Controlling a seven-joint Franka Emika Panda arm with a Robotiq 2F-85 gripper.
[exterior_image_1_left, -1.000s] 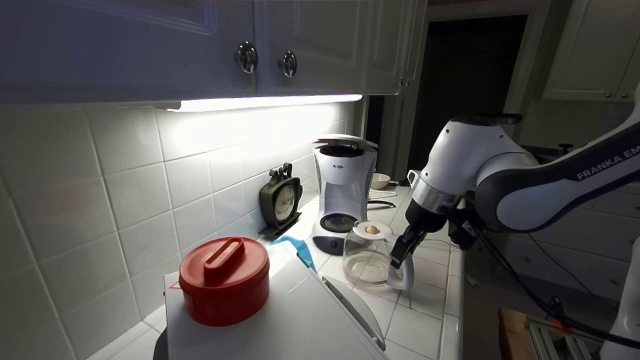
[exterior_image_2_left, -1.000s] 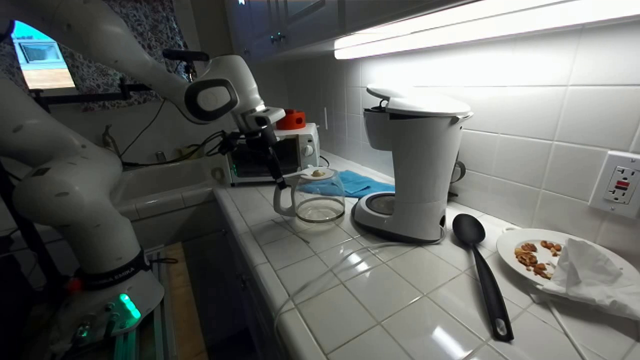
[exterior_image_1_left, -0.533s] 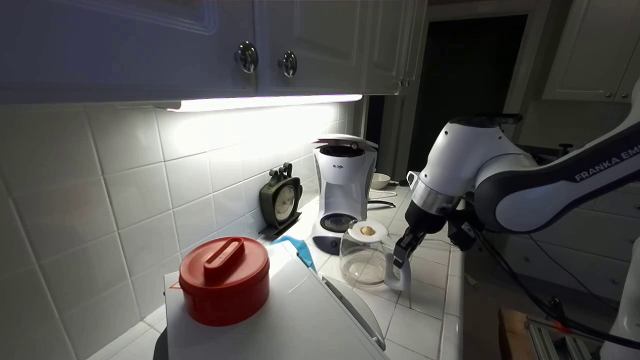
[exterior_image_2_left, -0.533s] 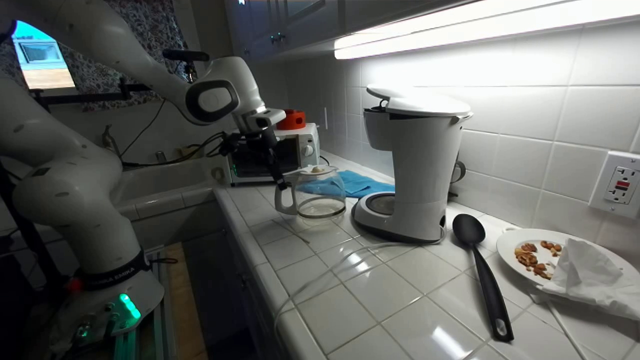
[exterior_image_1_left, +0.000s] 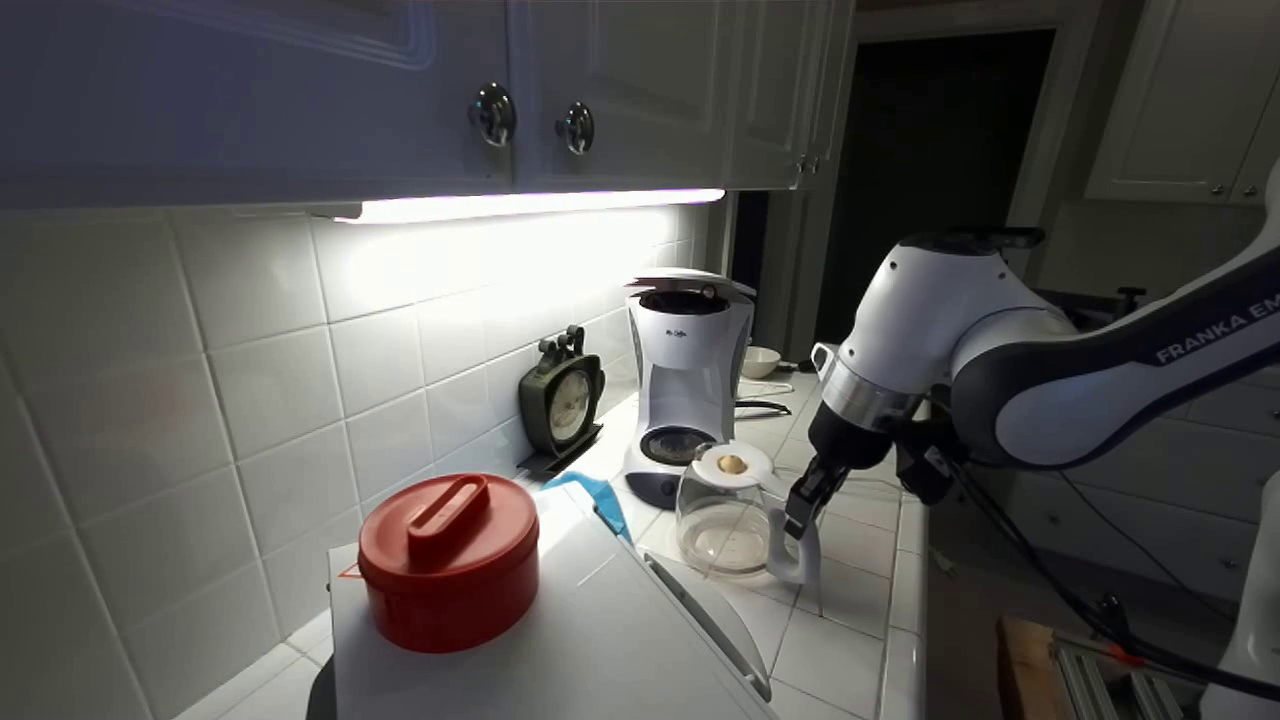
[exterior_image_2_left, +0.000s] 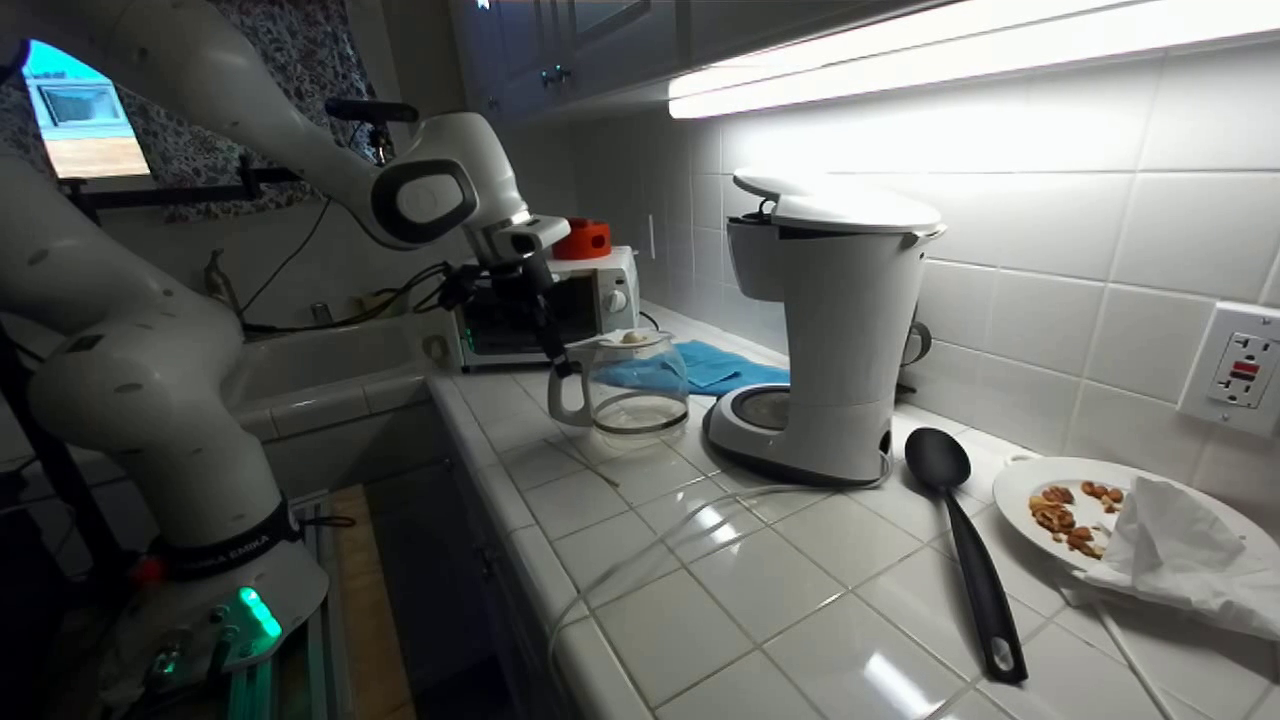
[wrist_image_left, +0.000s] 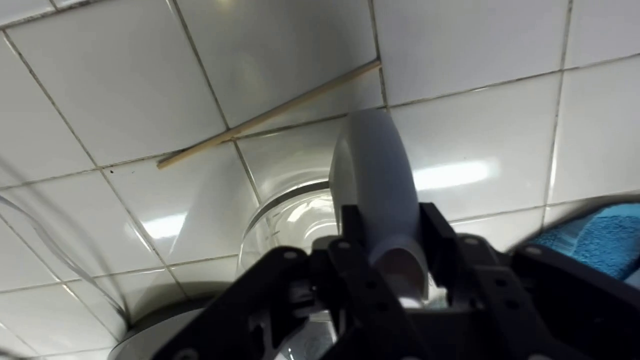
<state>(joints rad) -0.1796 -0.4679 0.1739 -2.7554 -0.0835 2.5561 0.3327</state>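
A glass coffee pot (exterior_image_1_left: 722, 535) with a white lid (exterior_image_2_left: 655, 341) stands upright by the counter's front edge; I cannot tell whether its base touches the tiles. On that lid sits a small tan lump (exterior_image_1_left: 733, 464). My gripper (wrist_image_left: 387, 216) comes down from above, its black fingers (wrist_image_left: 434, 225) pressed on both sides of the pot's white handle (wrist_image_left: 376, 165). In both exterior views the fingertips cover the handle's upper part, and its lower loop (exterior_image_2_left: 560, 407) shows beneath them. A white coffee maker (exterior_image_2_left: 850, 350), top flap partly raised, is beside the pot.
A toaster oven (exterior_image_1_left: 570, 640) bears a red lidded pot (exterior_image_1_left: 450, 580). Around the pot lie a blue cloth (exterior_image_2_left: 715, 365) and a thin wooden stick (wrist_image_left: 270, 116). A cord (exterior_image_2_left: 650, 545), a black spoon (exterior_image_2_left: 970, 570) and a plate (exterior_image_2_left: 1015, 500) with nuts are farther along. Cabinets hang overhead.
The jaws have closed on the handle. The glass pot has shifted and turned slightly, a little leftward in an exterior view. The arm itself has barely moved.
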